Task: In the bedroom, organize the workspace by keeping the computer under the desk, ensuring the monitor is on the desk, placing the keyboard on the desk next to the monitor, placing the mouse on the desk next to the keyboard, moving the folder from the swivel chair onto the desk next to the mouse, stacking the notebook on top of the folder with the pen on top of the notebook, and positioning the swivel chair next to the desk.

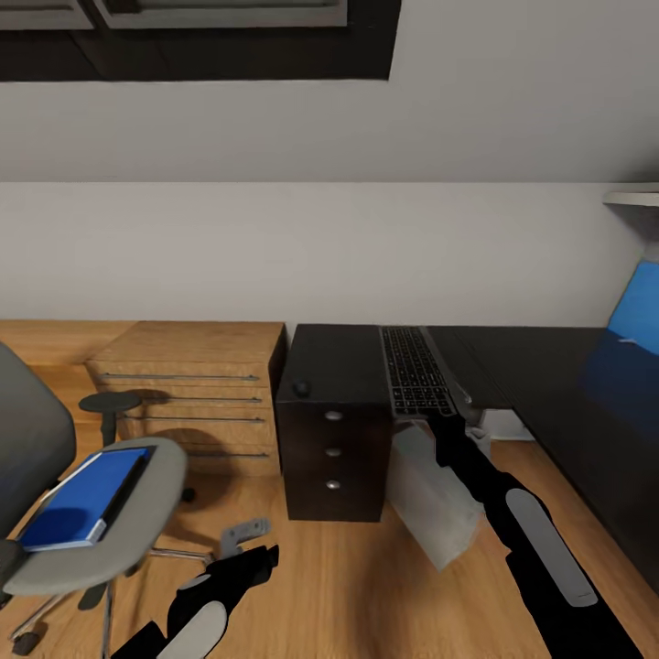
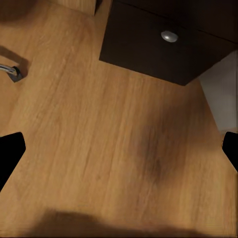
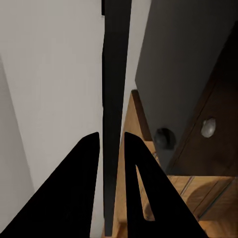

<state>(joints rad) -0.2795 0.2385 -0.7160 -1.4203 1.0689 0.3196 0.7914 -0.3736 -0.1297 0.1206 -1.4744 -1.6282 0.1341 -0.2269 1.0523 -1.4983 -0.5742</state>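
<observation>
The keyboard (image 1: 416,371) is clamped edge-on by the right end effector (image 1: 437,423) at its near short end. Its long axis runs away toward the wall, over the counter (image 1: 334,361), and it is tilted. The mouse (image 1: 301,388) sits just beside it. The left end effector (image 1: 240,542) hangs open, low over the floor, closer in.

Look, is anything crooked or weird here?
Yes. The computer stands upright beside the desk drawers, but the keyboard pokes over the desk's edge, pinched by the right gripper.
</observation>
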